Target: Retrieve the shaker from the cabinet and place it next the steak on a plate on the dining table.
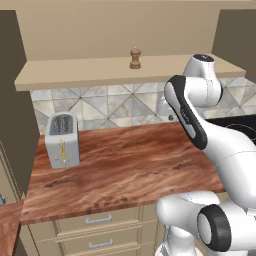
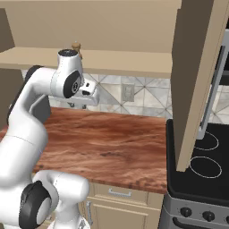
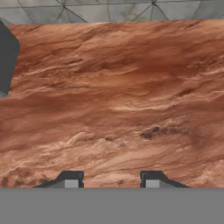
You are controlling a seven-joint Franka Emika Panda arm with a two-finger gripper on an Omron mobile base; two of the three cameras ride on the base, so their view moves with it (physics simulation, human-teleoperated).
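Even, bright rendered light; soft shadows, slight pixel blur.

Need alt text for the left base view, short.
A small brown shaker stands upright on the open cabinet shelf, above a reddish wood worktop bearing a silver toaster at left. The white arm rises at right.

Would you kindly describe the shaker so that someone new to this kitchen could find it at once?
Look above the reddish wood worktop to the open beige cabinet and its pale tan shelf board. The shaker stands upright, alone, on that board. It is small, brown and wooden with a knob top, unlike the large silver toaster down on the worktop.
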